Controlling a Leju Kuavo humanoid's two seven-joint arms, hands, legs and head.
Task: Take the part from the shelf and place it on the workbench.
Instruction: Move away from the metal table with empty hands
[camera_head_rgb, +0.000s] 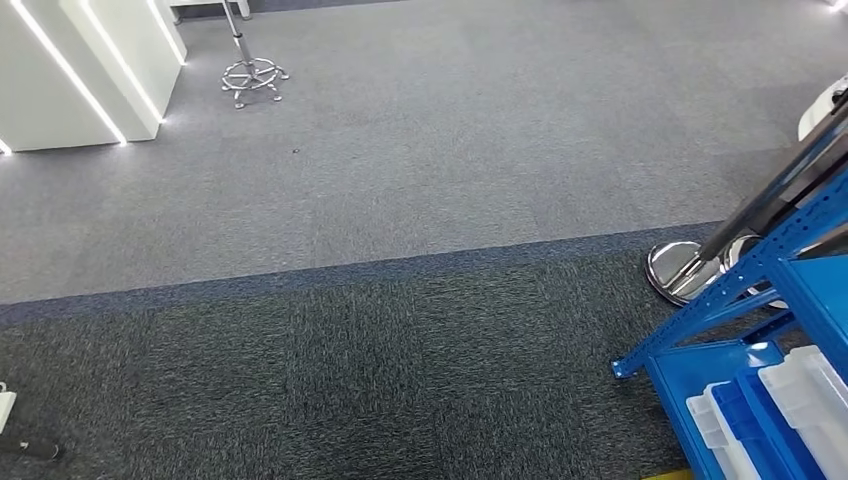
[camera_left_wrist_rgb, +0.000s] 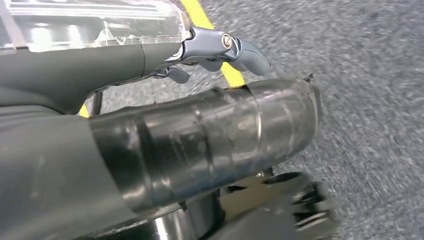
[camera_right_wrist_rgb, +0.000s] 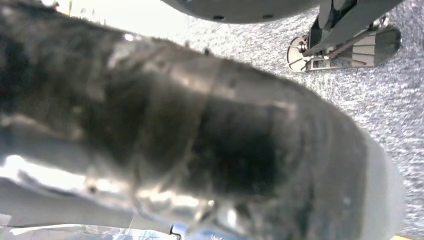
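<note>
While I watch from the head view, the shelf (camera_head_rgb: 760, 330) sits at the right edge of the carpet (camera_head_rgb: 400, 350), pale bins (camera_head_rgb: 800, 405) on its lowest level; which part I want, I cannot tell. Left hand (camera_left_wrist_rgb: 200, 145) and right hand (camera_right_wrist_rgb: 210, 135) hang over carpet, too close and blurred to say whether spread or closed. A chrome base (camera_head_rgb: 680, 270) stands beside the shelf foot; a stool (camera_head_rgb: 252, 75) is well apart.

carpet (camera_head_rgb: 400, 180) grey, darker band | shelf (camera_head_rgb: 770, 270) blue | bins (camera_head_rgb: 800, 400) white, blue | floor line (camera_left_wrist_rgb: 200, 15) yellow
</note>
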